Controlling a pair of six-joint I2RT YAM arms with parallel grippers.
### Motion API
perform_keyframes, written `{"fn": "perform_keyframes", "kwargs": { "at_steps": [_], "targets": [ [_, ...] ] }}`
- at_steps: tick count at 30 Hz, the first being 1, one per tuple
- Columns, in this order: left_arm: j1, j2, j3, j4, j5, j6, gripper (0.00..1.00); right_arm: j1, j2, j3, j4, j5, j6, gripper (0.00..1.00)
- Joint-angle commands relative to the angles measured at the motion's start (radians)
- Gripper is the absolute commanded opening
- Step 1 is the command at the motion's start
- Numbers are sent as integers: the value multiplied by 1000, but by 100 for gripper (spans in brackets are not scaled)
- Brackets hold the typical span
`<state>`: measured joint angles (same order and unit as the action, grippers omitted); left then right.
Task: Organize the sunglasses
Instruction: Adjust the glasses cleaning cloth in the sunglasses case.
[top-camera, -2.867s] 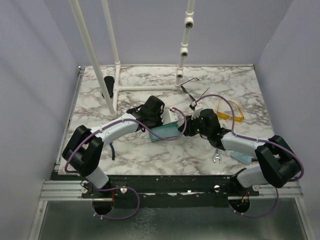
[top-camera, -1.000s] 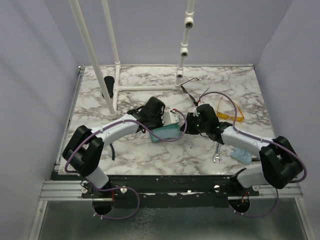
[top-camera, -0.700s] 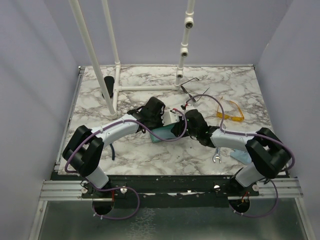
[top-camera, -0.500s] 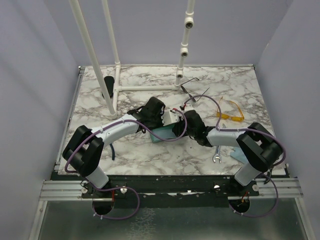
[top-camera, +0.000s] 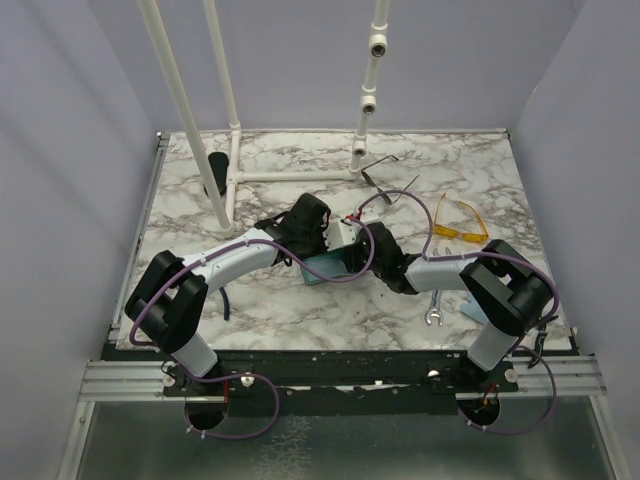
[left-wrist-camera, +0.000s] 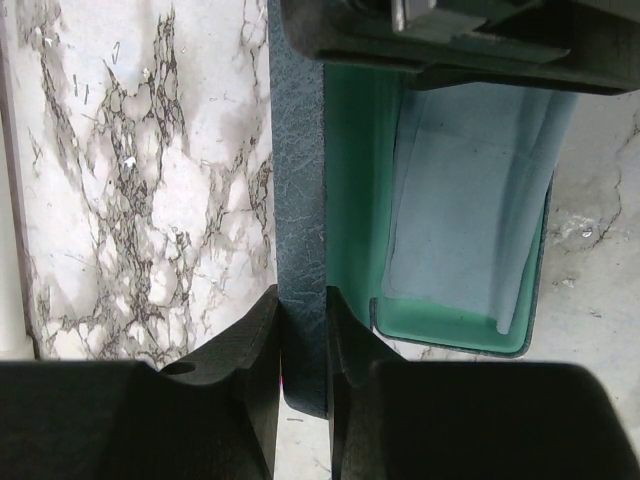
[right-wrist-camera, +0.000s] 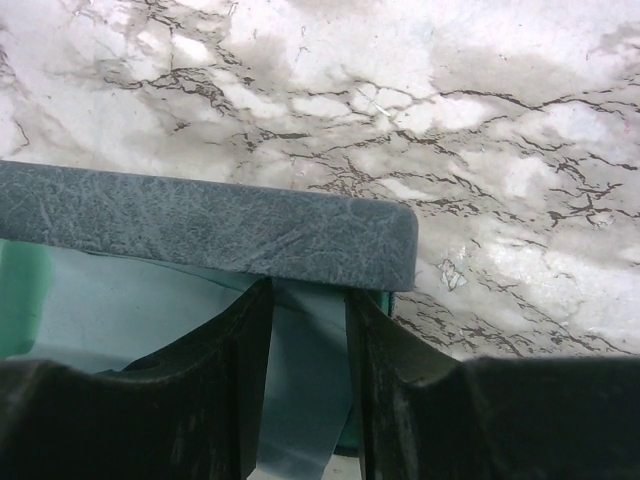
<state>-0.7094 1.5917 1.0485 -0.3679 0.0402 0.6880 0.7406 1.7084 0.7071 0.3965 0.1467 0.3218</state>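
The left hand (left-wrist-camera: 302, 300) pinches the blue-grey wall of the open case (left-wrist-camera: 297, 200) between its 2 fingers. Its wrist view shows the green lining and a pale cloth (left-wrist-camera: 470, 200) inside. The right hand (right-wrist-camera: 308, 300) stands narrowly parted at the case's lid edge, with only cloth showing in the gap. Only the top view shows the glasses, both on the table (top-camera: 300, 310) beyond the arms. The yellow sunglasses (top-camera: 460, 222) lie to the right and the wire-framed sunglasses (top-camera: 380, 172) further back, both apart from the case.
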Motion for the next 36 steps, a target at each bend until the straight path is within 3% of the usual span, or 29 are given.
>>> {"fn": "perform_keyframes", "kwargs": {
  "at_steps": [1,16,26,36],
  "targets": [
    [-7,-3,-7,19,29,-12,0,27,37,1,-84,77,-20,41],
    [-7,-2,-4,21,32,-12,0,61,4,-27,-147,63,50,44],
    [-7,-10,-4,15,37,-5,0,49,106,-22,-91,21,53,27],
    [-7,-9,-4,11,39,1,0,50,51,-46,-136,-20,28,27]
  ]
}}
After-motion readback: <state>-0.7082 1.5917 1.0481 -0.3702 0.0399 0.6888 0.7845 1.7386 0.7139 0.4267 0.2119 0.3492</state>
